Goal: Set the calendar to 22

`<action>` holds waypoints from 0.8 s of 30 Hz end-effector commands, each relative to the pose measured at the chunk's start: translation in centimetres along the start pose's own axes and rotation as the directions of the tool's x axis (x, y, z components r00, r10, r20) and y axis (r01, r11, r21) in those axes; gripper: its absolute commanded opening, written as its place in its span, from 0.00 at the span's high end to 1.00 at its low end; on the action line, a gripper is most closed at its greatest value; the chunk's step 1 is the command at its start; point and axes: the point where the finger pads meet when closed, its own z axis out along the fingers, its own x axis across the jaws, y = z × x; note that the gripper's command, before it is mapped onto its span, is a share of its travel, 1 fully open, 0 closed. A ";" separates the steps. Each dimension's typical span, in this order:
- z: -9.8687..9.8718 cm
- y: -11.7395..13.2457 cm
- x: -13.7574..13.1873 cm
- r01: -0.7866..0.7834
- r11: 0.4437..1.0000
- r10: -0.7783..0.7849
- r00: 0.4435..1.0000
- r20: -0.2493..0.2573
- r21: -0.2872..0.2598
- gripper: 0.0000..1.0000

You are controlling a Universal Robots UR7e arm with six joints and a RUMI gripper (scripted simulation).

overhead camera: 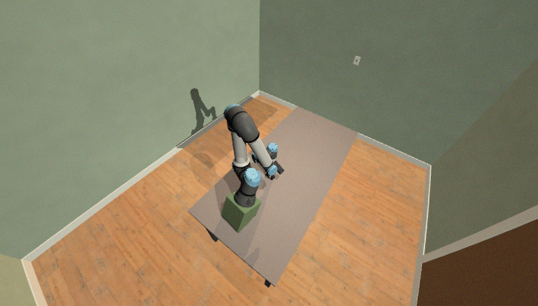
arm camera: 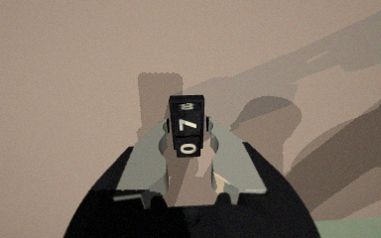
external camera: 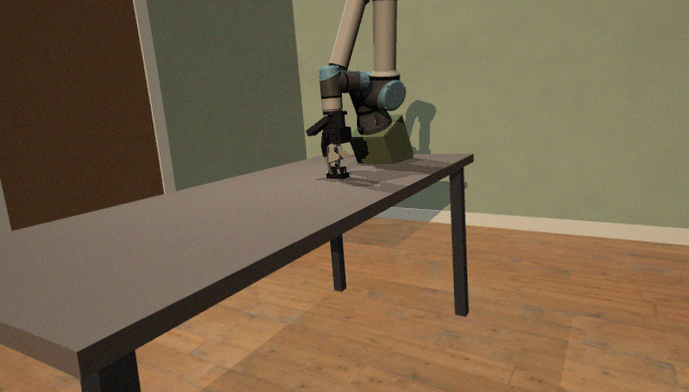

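My gripper (external camera: 335, 169) (arm camera: 188, 118) points down with its tips low around the black calendar. In the wrist view narrow gaps show between the tips and the cube sides; the fingers are open slightly wider than the cube. A black cube (arm camera: 188, 124) between the tips shows a white 7, turned sideways. Nearer the palm, a black face (arm camera: 188, 148) shows a sideways 0. At the far end, small white marks (arm camera: 187, 106) are unreadable. The black tray (external camera: 337, 177) is on the table. The sides of the calendar facing away from the wrist camera are hidden; the top view does not show it clearly.
The grey-brown table (overhead camera: 313, 168) (external camera: 228, 225) carries the green base block (overhead camera: 239, 213) (external camera: 380, 149) close behind the gripper. The arm rises from that block and bends down to the calendar. Shadows of the arm cross the table around the calendar.
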 end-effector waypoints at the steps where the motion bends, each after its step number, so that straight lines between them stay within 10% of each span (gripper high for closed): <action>1: 0.0 0.0 0.0 0.000 1.000 0.000 1.000 0.001 0.000 0.72; 24: -1.4 0.0 0.0 0.000 1.000 0.000 1.000 0.001 0.000 0.72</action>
